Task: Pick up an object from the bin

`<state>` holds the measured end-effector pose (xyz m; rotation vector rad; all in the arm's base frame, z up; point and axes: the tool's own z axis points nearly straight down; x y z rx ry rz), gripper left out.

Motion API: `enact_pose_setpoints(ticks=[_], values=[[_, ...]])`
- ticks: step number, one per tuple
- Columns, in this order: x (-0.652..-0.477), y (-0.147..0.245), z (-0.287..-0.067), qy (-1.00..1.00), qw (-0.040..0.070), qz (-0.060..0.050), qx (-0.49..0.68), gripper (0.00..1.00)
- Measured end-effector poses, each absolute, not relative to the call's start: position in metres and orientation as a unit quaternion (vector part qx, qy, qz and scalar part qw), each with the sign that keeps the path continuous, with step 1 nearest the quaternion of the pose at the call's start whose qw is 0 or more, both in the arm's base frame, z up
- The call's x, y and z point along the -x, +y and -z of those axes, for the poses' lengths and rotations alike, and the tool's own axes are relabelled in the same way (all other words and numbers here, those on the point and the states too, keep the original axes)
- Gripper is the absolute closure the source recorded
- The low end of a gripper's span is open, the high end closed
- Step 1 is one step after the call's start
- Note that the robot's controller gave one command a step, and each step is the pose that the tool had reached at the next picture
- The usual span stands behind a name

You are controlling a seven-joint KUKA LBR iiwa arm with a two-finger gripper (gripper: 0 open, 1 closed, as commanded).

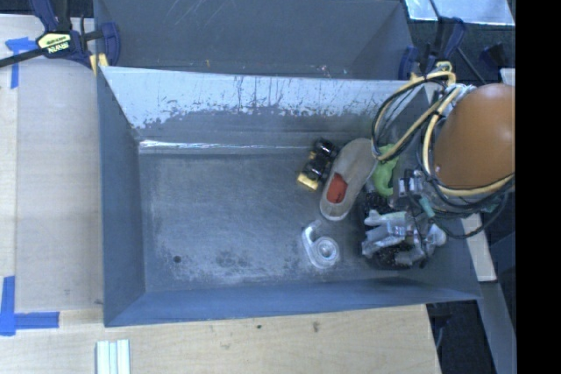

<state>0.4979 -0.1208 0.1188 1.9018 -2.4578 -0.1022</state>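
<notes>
Beige oblong plastic shell with a red patch near its lower end (340, 179), lying flat on the floor of the grey metal bin (219, 223), right of centre, long axis leaning slightly to the right. Probably light and stiff, with a smooth rounded back, so likely slippery. Best taken across the narrow width, near the middle of its length. Just beside its upper left end, a small black and yellow block (316, 164). Below its lower end and apart from it, a clear round plastic ring (321, 250). Close at its upper right, a small green piece (384, 176). Further right, in the bin's near right corner, the gripper (396, 243), low over the floor, near the shell but not round it. Claw state impossible to tell. Above the gripper, the orange wrist cover (473, 136) with looped cables.
</notes>
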Motion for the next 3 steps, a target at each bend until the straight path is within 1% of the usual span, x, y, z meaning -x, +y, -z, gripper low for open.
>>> enact_pose_setpoints(ticks=[1, 2, 3], values=[[-0.498, -0.122, -0.136, -0.791, 0.014, 0.029, -0.612, 1.0], [-0.499, -0.123, -0.146, -0.791, 0.014, 0.028, -0.611, 1.0], [-0.499, -0.123, -0.149, -0.791, 0.013, 0.028, -0.611, 1.0]])
